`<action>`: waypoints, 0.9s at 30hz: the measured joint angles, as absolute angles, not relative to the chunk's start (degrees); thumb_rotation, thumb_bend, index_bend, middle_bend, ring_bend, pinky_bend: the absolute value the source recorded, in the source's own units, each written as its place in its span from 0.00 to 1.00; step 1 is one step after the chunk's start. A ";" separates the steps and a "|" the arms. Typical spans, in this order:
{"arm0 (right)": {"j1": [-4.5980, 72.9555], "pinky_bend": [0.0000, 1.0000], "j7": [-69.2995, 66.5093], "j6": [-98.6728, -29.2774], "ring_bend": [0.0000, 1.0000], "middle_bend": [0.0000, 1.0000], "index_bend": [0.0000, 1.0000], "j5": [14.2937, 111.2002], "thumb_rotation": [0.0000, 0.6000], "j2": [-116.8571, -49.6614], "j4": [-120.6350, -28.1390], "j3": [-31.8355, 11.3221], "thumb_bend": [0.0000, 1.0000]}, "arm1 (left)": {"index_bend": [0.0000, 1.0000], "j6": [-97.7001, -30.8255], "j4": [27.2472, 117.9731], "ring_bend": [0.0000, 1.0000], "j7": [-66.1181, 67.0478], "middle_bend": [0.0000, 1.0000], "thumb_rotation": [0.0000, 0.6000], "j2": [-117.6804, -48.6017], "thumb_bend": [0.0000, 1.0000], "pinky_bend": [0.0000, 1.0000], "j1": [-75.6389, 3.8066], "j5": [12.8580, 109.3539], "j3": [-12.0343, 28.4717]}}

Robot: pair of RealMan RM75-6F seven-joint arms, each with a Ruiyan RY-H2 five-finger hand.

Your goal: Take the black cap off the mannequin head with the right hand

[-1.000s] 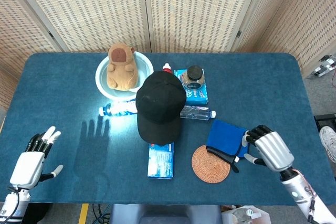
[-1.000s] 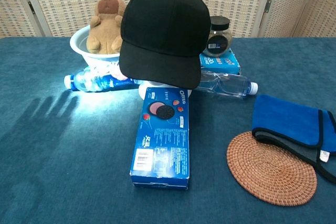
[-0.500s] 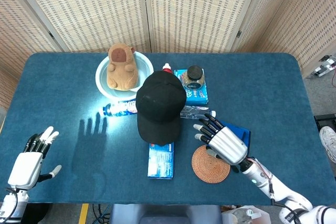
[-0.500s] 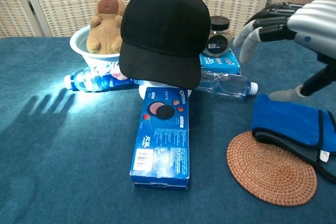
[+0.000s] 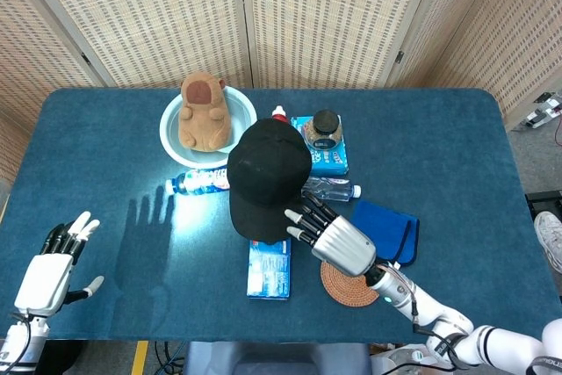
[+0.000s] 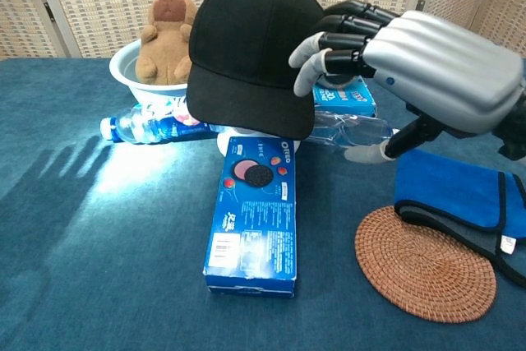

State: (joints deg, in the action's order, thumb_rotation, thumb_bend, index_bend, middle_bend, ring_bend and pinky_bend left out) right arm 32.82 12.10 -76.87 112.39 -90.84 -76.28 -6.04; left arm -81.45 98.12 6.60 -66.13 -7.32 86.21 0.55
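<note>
The black cap (image 6: 256,47) sits level on the head, brim forward. The right hand (image 6: 427,59), fingers spread and empty, has moved beside it.

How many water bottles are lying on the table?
2. One bottle lies left of the black cap, below the white bowl. The other bottle lies right of the cap.
</note>
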 measured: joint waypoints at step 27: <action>41.62 0.04 9.05 -80.42 0.10 0.21 0.34 110.29 1.00 -105.24 -56.76 -6.93 0.08 | 0.04 -81.31 97.57 0.02 5.76 0.00 1.00 -65.77 0.19 0.00 -7.36 85.70 0.81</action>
